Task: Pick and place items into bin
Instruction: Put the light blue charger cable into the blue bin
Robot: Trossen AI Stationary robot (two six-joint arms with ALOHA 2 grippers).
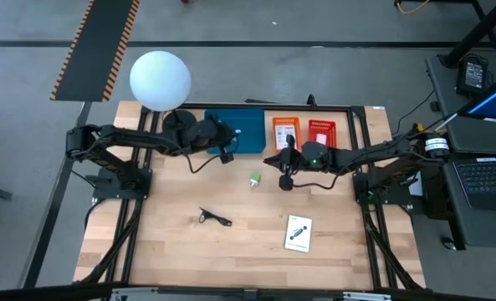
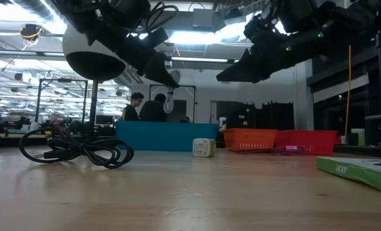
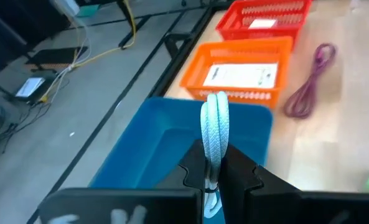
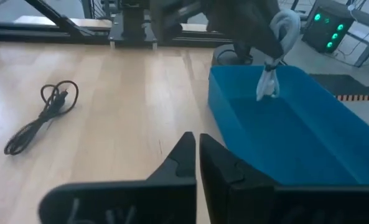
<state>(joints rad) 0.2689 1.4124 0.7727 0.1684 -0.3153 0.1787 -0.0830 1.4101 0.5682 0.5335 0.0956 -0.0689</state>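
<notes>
We see the left gripper [image 3: 214, 180] pinching a folded blue-white stick [image 3: 214, 134], perhaps cord, above the blue bin [image 3: 165, 146], while the right gripper [image 4: 192, 155] hangs closed.

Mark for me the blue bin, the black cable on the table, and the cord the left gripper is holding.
blue bin [image 4: 284, 134]: right wrist view, inner floor.
black cable [image 4: 44, 115]: right wrist view, middle of the bundle.
white cord [image 3: 215, 134]: left wrist view, folded loop above the left gripper's fingers.
</notes>
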